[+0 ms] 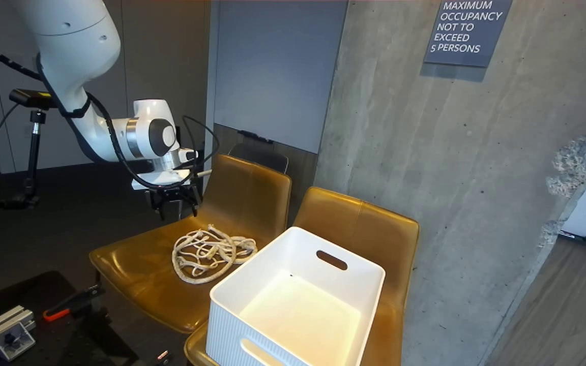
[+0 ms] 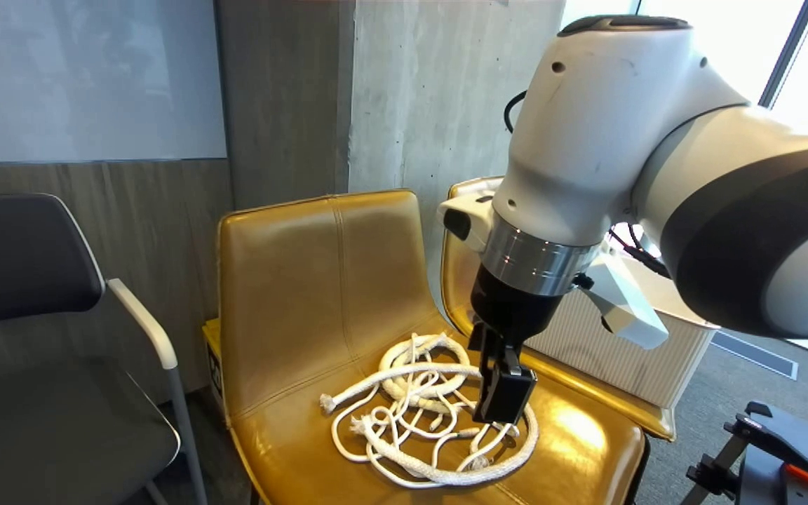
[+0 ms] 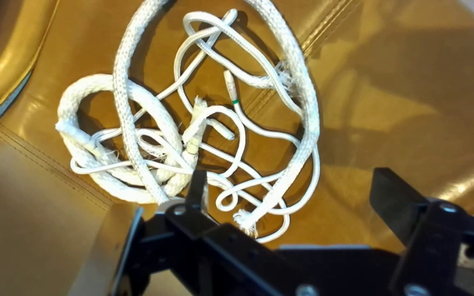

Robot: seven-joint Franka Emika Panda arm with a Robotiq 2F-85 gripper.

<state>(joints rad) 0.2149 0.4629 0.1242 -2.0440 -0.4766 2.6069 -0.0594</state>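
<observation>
A tangle of white rope, thick and thin strands with frayed or taped ends, lies loosely on the tan leather chair seat. Both exterior views show the same rope there. My gripper hangs above the seat, its black fingers wide apart and nothing held between them. From the wrist, some rope strands appear below the gap, toward the finger at left. In an exterior view the gripper is clear above the chair, near its backrest; elsewhere the gripper overlaps part of the rope.
A white bin with ribbed outer sides stands on a second tan chair beside the rope's chair. A dark armchair is on the far side. A clamp with an orange handle and a metal rail lie nearby.
</observation>
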